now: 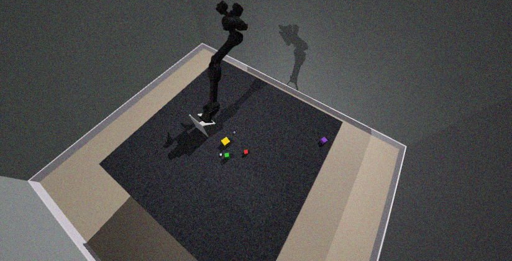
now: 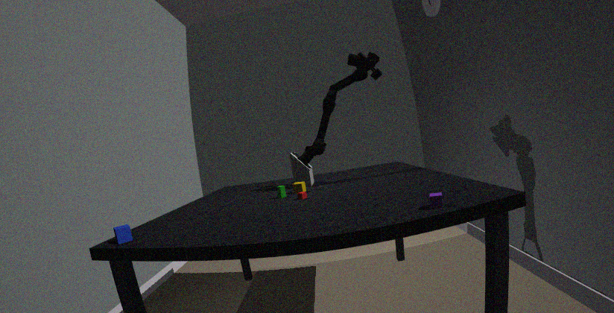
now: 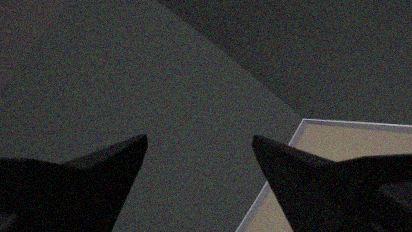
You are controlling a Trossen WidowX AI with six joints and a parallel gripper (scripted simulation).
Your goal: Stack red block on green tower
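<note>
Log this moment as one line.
gripper: open, empty, raised high | red block: on table, untouched | green tower: standing | stack: not started

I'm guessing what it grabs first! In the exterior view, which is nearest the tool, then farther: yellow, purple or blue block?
1. Yellow block, in the middle, below the raised tool.
2. Purple block, off to the right.
3. Blue block, at the near left corner.

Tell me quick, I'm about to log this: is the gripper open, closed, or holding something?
Gripper: open, fingers wide apart, holding nothing; raised high above the table, far from the red block.
</note>
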